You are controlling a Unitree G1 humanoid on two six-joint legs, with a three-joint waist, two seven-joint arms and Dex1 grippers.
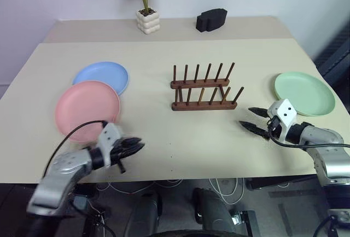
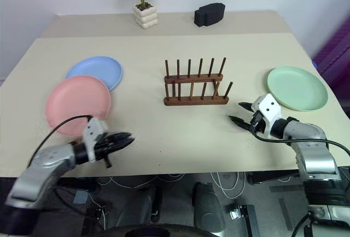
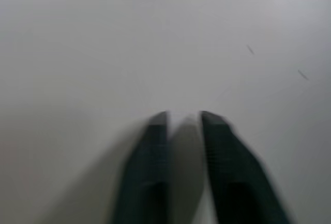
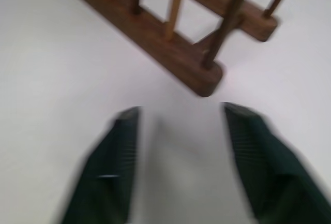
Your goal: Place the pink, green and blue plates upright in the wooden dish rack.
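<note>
The wooden dish rack (image 1: pixel 205 90) stands with no plate in it at the middle of the table. A pink plate (image 1: pixel 86 109) lies flat at the left, overlapping the edge of a blue plate (image 1: pixel 103 75) behind it. A green plate (image 1: pixel 304 92) lies flat at the right. My left gripper (image 1: pixel 136 145) hovers near the front edge, just right of the pink plate, its fingers (image 3: pixel 155 146) slightly apart and holding nothing. My right gripper (image 1: pixel 247 117) is open between the rack and the green plate, pointing at the rack's near end (image 4: pixel 204 79), nothing held.
A potted plant (image 1: pixel 146 13) in a white pot and a black block (image 1: pixel 210 19) stand at the back of the beige table (image 1: pixel 164 51). The table's front edge runs just below both grippers, with cables on the floor beneath.
</note>
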